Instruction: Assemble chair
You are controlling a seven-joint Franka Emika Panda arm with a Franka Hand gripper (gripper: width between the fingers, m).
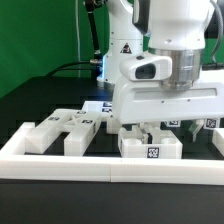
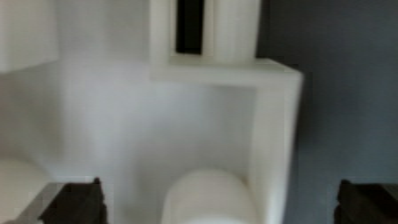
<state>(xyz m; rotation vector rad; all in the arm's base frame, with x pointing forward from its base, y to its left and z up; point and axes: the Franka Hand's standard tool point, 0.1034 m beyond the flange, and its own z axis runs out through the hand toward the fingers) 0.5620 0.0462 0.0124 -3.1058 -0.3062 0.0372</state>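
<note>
1. The hand (image 1: 148, 128) hangs low over the desk (image 1: 25, 105), its fingers (image 2: 71, 200) spread wide and gripping nothing.
2. Directly beneath it is a chair block (image 1: 150, 147), just behind the border rail (image 1: 90, 165). Its long axis runs across the exterior view, tagged face toward the camera.
3. Other chair pieces (image 1: 62, 133) lie to the exterior view's left, long axes pointing away from the rail.

The white arm (image 1: 125, 45) reaches down from above, its wrist (image 1: 185, 65) held about vertical and the gripper (image 1: 150, 128) pointing straight down. In the wrist view the two dark fingertips (image 2: 75, 200) stand far apart, so the jaws seem spread wide, though blur hides their pads.
</note>
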